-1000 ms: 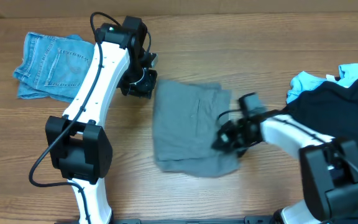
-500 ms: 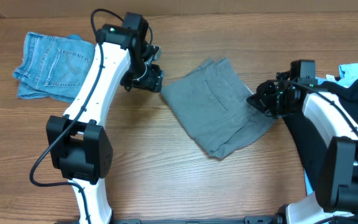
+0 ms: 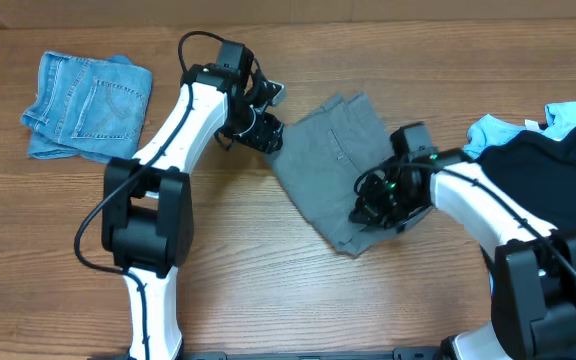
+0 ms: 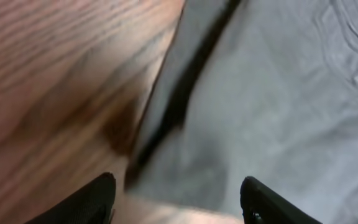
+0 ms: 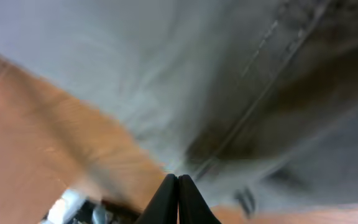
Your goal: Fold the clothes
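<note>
Bare wooden table (image 3: 268,300), then grey shorts (image 3: 333,165) rumpled mid-table, black garment (image 3: 558,190) heaped at the right over a light-blue one (image 3: 488,132), denim shorts (image 3: 83,105) far left (lying flat), left gripper (image 3: 268,135) spread wide at the grey shorts' upper-left edge, right gripper (image 3: 376,208) pinched tight over their lower-right part.

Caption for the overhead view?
Left gripper open at a corner of the grey shorts, right gripper shut over their near edge; denim shorts and black garment aside.
</note>
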Robot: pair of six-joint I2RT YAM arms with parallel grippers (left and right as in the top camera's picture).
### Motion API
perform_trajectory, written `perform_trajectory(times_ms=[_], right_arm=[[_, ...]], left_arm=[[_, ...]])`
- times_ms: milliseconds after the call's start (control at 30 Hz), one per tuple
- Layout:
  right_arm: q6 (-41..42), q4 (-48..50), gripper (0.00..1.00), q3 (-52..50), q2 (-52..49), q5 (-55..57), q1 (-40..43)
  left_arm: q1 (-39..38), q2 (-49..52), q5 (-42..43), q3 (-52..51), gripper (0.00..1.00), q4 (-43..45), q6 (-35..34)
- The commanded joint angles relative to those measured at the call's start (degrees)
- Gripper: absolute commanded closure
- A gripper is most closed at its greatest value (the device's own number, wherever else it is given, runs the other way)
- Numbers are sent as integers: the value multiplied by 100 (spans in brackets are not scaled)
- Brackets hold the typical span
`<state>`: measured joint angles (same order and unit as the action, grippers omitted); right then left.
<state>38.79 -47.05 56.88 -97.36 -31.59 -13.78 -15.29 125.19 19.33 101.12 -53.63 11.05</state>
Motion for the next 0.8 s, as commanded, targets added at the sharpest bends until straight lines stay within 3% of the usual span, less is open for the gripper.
perform_trajectory(times_ms=[0,67,100,133,233,500,667,767], right_arm=[[752,251,95,-385,-7,442,-79],[807,398,95,-597,-7,505,-79],[922,481,95,-772,-7,610,-79],[1005,496,96,-857,-7,656,-79],[1169,629,96,-1145,-7,675,-76],[1025,-225,96,-1217,44,1270,184],[741,-1180,96,-774,50,2946,603],[450,-1510,96,-372,50,3405,876]], left_arm=[[-17,221,243,-81,36,186,203],[-24,284,407,-81,47,131,203],[-26,330,518,-81,66,-39,208],[-28,341,520,-81,76,-142,208],[-26,354,518,-83,96,-599,313],[0,354,404,-83,96,-1987,570],[-11,354,431,-83,96,-2583,535],[-13,352,461,-83,80,-2822,459]])
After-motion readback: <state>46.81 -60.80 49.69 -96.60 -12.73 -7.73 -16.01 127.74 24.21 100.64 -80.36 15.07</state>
